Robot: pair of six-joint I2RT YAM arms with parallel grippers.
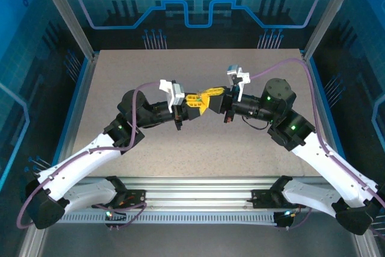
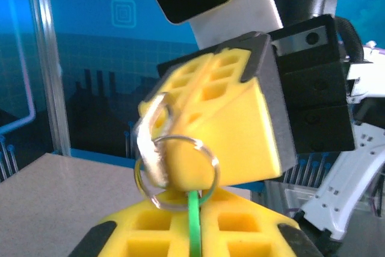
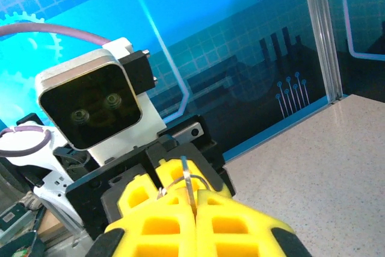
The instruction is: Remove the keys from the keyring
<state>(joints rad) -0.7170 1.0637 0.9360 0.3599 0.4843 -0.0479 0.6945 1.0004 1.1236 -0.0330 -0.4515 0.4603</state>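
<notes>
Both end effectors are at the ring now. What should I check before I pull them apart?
1. Left end effector shut on green key: ok.
2. Right end effector shut on silver piece: ok; whether it is a key or a loop, cannot tell.
3. Green key off keyring: not ok, it hangs on it.
4. Keyring split open: cannot tell.
5. Work held above table: ok.

Shiny metal keyring [image 2: 180, 138]; key [image 2: 194, 221] green, probably plastic; end effector fingers [image 2: 240, 124] matt yellow plastic.
</notes>
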